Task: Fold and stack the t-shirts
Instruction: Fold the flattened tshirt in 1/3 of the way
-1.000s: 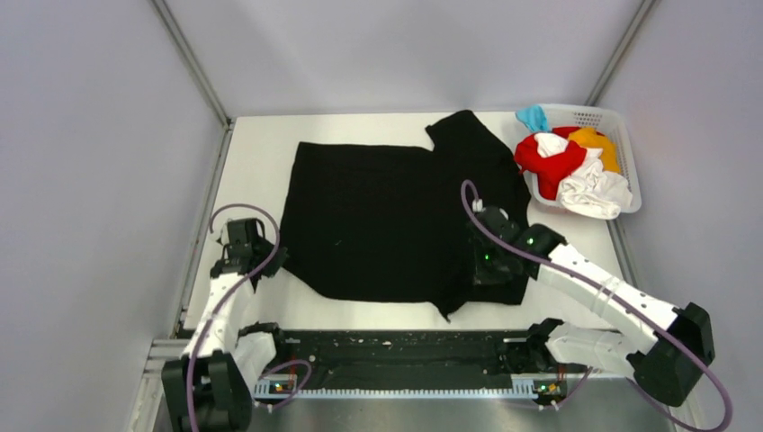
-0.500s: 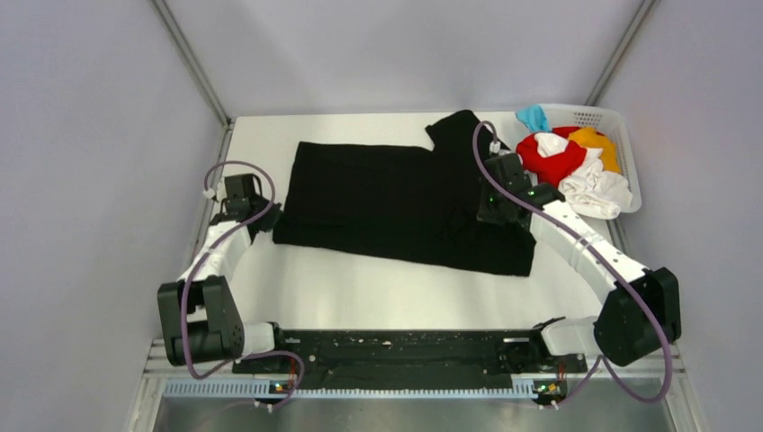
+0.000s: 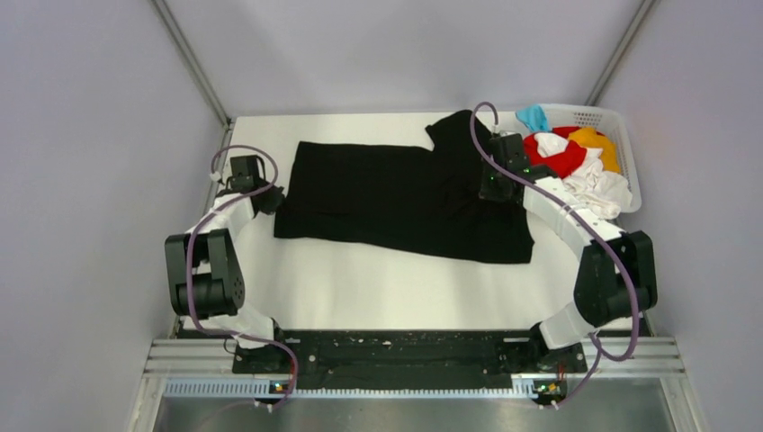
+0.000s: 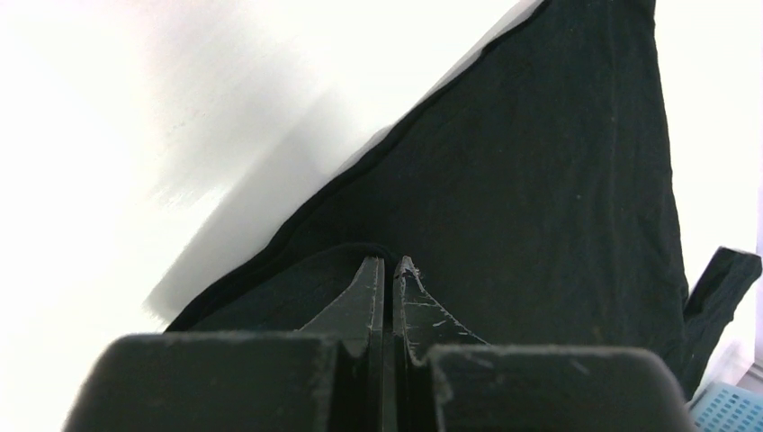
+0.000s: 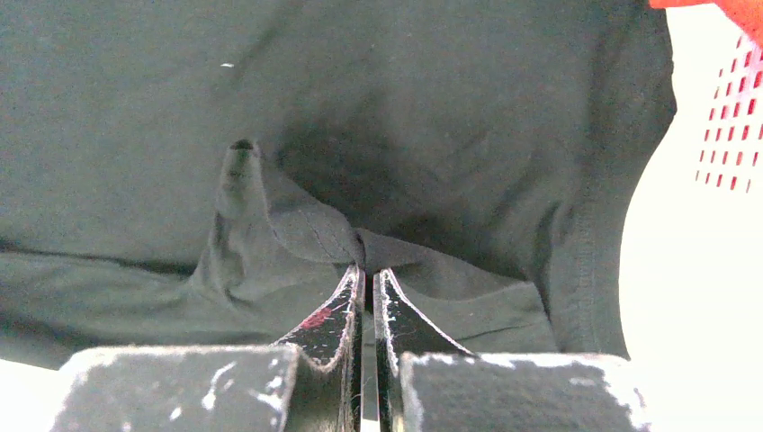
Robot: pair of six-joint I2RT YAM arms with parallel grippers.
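A white table (image 3: 387, 288) stands in a small booth. Plain pale grey walls (image 3: 405, 54) close it in at the back and on both sides, with slim metal posts (image 3: 194, 63) rising from the rear corners. A metal rail (image 3: 171, 353) runs along the near edge. The light is bright and even.

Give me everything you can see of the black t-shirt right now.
The black t-shirt is plain, soft knit cloth with stitched hems, lying flat across the far half of the white table. Its near part looks folded back over the rest, leaving a wide, low band. One sleeve sticks out at the far right, toward the white basket. The left gripper is shut on its left edge, and the right gripper is shut on a puckered fold near its right side.
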